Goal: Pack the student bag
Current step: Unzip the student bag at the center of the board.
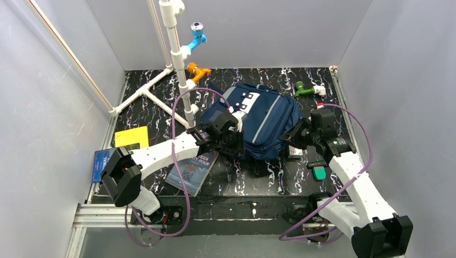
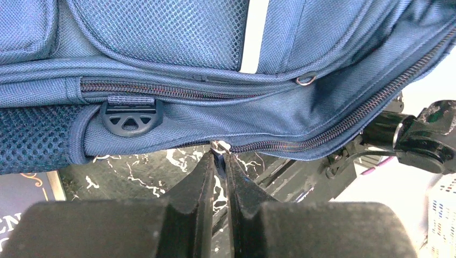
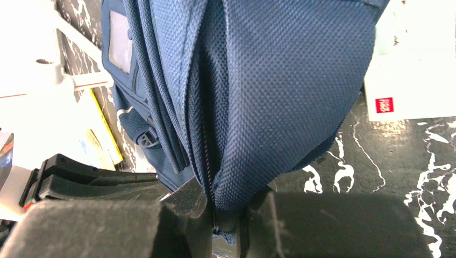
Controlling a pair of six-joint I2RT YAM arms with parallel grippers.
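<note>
Bag (image 1: 263, 121), on table (image 1: 253, 174): left hand (image 2: 218, 159) pinches its edge, right hand (image 3: 226, 209) clamps a fabric fold. Step, likely: opening. Next: work zip (image 2: 344, 121) open.

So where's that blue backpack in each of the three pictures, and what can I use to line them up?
Top external: the student bag lies at the centre of the picture.
Left wrist: the student bag fills the upper half, its zips running across.
Right wrist: the student bag fills the middle, pinched at the bottom by the right tool.
Shared landmark: the black marbled tabletop under it.
</note>
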